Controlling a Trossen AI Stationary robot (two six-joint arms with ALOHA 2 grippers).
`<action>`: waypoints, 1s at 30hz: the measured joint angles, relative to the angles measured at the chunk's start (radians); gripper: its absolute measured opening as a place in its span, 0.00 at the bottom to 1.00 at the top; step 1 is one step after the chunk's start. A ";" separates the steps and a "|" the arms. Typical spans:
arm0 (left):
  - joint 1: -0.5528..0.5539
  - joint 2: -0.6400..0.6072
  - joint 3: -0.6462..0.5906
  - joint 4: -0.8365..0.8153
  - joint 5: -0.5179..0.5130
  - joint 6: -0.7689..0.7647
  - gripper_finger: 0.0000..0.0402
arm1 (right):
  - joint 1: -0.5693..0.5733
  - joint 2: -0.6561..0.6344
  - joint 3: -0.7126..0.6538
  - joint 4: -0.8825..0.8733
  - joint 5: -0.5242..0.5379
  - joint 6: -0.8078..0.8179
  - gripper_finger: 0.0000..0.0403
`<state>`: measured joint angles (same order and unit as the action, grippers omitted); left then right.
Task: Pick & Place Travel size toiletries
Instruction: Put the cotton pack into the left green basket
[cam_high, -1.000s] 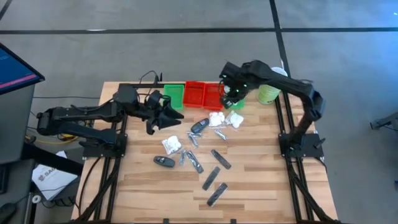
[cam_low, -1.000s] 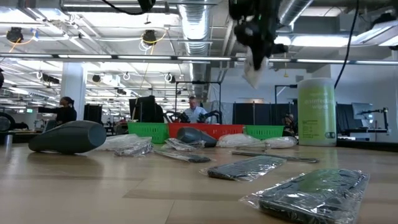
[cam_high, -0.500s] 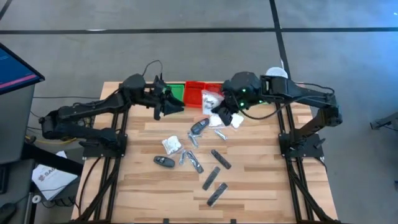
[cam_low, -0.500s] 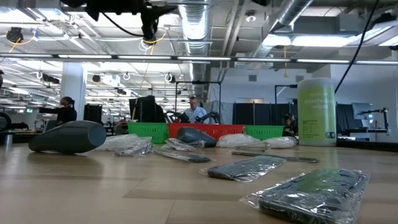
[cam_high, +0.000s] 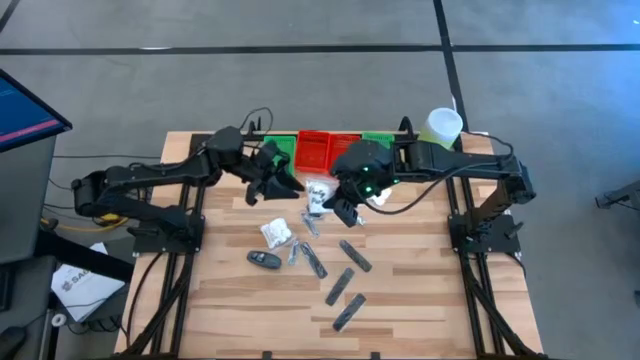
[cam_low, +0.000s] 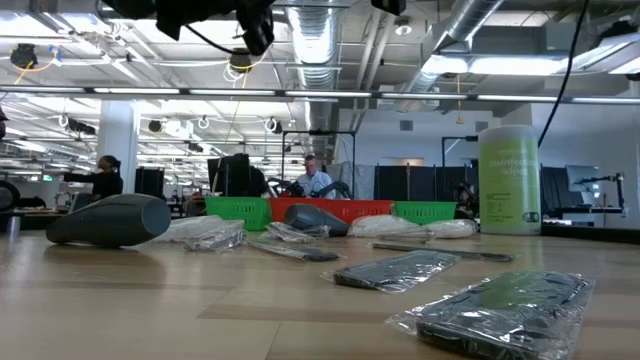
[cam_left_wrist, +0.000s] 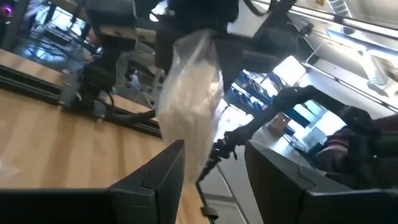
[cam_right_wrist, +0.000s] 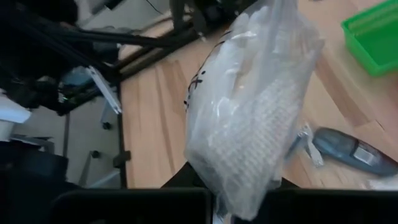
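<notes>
Packet (cam_right_wrist: 249, 106) now mid-table, grip hidden

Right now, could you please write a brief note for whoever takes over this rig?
Right tool: shut on a white soft packet, held above the table centre.
Left tool: open, empty, facing the packet from beside it.
On the table: another white packet, black oval piece, silvery tubes, dark grey flat bars.
Red trays and green trays at the far edge.
Left: nearly all items.
</notes>
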<state>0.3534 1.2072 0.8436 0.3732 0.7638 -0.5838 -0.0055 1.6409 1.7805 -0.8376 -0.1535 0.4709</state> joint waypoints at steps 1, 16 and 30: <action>-0.001 0.000 0.000 0.010 -0.015 0.000 0.41 | -0.002 0.000 0.000 0.014 -0.016 -0.001 0.01; -0.010 0.025 0.000 0.061 0.031 0.024 0.41 | 0.038 0.000 0.000 0.008 -0.187 0.025 0.01; -0.093 0.179 0.095 0.072 0.099 0.000 0.41 | 0.045 0.080 0.000 -0.104 -0.266 0.052 0.01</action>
<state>0.2600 1.3863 0.9384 0.4450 0.8623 -0.5835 0.0391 1.7206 1.7805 -0.9413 -0.4198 0.5231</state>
